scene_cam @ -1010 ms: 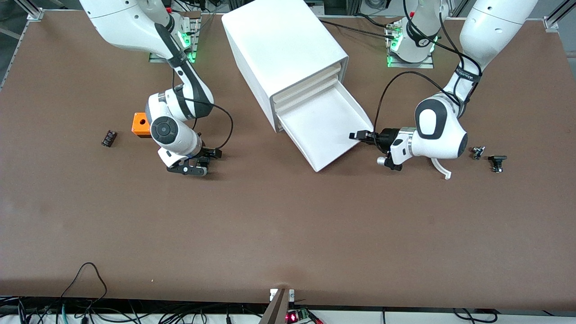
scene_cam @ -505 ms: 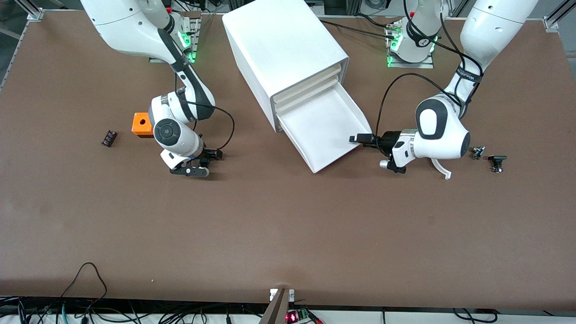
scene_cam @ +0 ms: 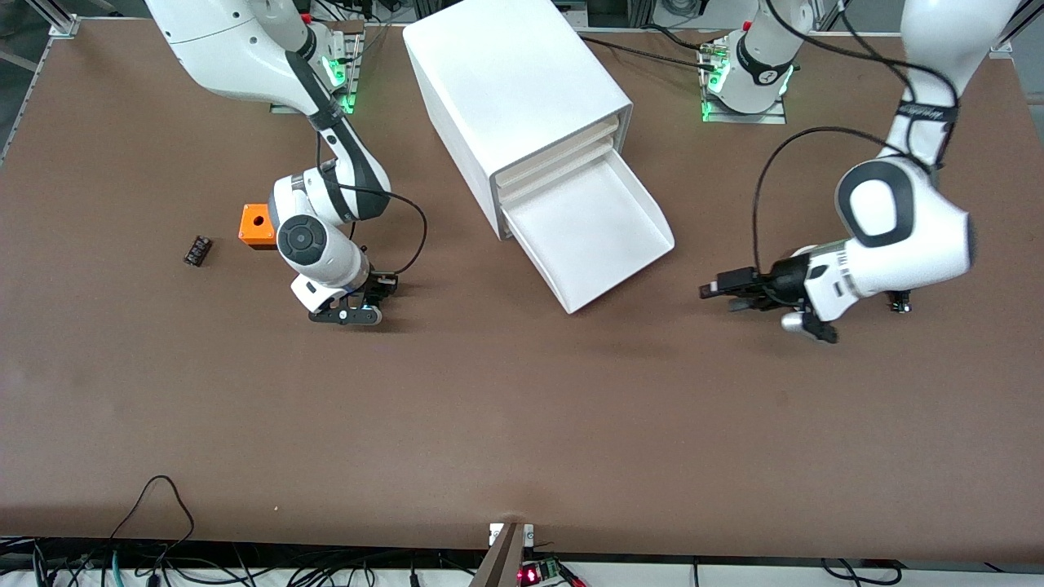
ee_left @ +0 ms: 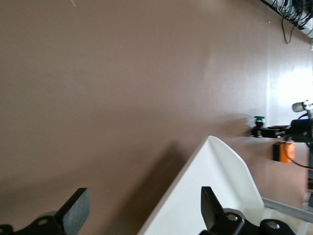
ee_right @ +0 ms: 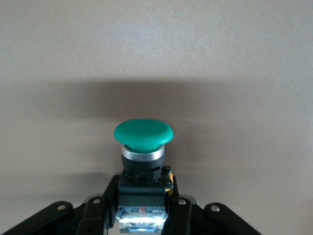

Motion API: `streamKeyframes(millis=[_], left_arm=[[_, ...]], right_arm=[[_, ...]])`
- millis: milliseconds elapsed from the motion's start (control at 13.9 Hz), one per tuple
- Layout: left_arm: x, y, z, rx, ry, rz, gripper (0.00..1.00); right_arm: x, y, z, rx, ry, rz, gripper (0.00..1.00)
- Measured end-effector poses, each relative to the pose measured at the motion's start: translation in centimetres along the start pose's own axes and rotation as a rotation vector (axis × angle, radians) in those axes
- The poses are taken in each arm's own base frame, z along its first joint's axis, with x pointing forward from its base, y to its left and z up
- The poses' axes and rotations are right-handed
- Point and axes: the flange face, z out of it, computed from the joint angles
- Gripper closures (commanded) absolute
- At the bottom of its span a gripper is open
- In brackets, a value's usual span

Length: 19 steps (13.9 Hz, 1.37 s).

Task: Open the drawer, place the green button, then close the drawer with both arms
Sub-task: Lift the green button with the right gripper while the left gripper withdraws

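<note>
Meanwhile, on the brown tabletop (scene_cam: 522, 424), the white cabinet (scene_cam: 514, 90) is standing with its lowest drawer (scene_cam: 591, 236) pulled fully out and lying empty, so the opening step looks done. The left gripper (scene_cam: 718, 289) is raised over bare tabletop toward the left arm's end, just clear of the drawer's flared lip, its jaws spread wide and grasping nothing. The right gripper (scene_cam: 383, 285) is sitting low at the tabletop toward the right arm's end, near an orange cube (scene_cam: 255, 226), its jaws clenched on the black body of the button (ee_right: 143, 147), green cap pointing outward. Judging by this, carrying the button into the drawer and pushing the drawer shut are what remain.
</note>
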Motion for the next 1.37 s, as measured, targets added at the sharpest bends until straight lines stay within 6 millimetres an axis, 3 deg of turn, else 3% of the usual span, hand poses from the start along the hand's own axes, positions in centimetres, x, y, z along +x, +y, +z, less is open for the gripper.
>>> streamKeyframes(millis=[216, 433, 577, 721, 938, 1082, 1370], left_arm=[[-0.7, 0.8, -9.5, 0.187, 0.018, 0.116, 0.0], [-2.6, 3.3, -19.5, 0.364, -0.09, 0.149, 0.0], [-3.3, 5.9, -23.8, 0.489, -0.123, 0.076, 0.0], [-3.3, 8.3, -25.4, 0.584, -0.126, 0.008, 0.0], [-2.9, 9.5, -24.0, 0.618, -0.135, -0.039, 0.0], [-2.5, 9.0, -23.0, 0.614, -0.151, -0.054, 0.0], [-2.3, 8.2, -22.6, 0.611, -0.161, -0.066, 0.0]], right_arm=[[2.0, -1.0, -3.6, 0.001, -0.002, -0.083, 0.8], [4.0, -2.0, -9.9, 0.019, 0.048, -0.179, 0.8], [4.9, -3.1, -14.3, 0.033, 0.089, -0.231, 0.8], [5.5, -5.1, -18.0, 0.053, 0.144, -0.353, 0.8], [4.6, -9.8, -22.1, 0.089, 0.22, -0.597, 0.8], [2.5, -14.4, -24.5, 0.11, 0.267, -0.765, 0.81], [-4.2, -24.7, -27.9, 0.046, 0.364, -1.123, 0.81]])
